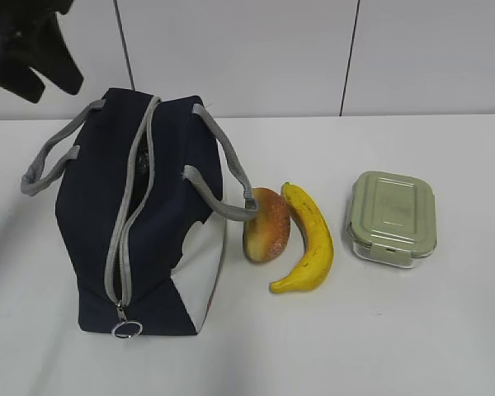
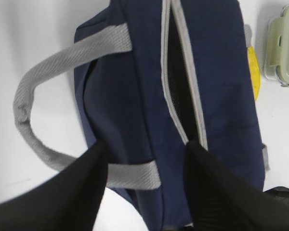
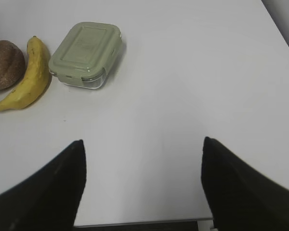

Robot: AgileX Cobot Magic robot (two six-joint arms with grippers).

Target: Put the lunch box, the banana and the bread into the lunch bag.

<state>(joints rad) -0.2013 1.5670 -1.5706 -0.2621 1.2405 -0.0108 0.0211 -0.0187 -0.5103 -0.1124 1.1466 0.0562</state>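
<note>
The lunch bag [image 1: 140, 219] stood left of centre in the exterior view, its zipper partly parted into a narrow dark slit. Just right of it lay the bread [image 1: 266, 224], touching the banana [image 1: 307, 239], and further right, apart from both, sat the lunch box [image 1: 393, 216], lid on. All three still rested on the white counter [image 1: 445, 330], so I judged no packing was done. My left gripper [image 2: 147, 159] hung over the bag's top, fingers [image 2: 77, 192] partly open and empty. My right gripper [image 3: 142, 159] hovered over the counter, fingers wide, holding nothing. Next I would need the opening widened, then a first item picked.
</note>
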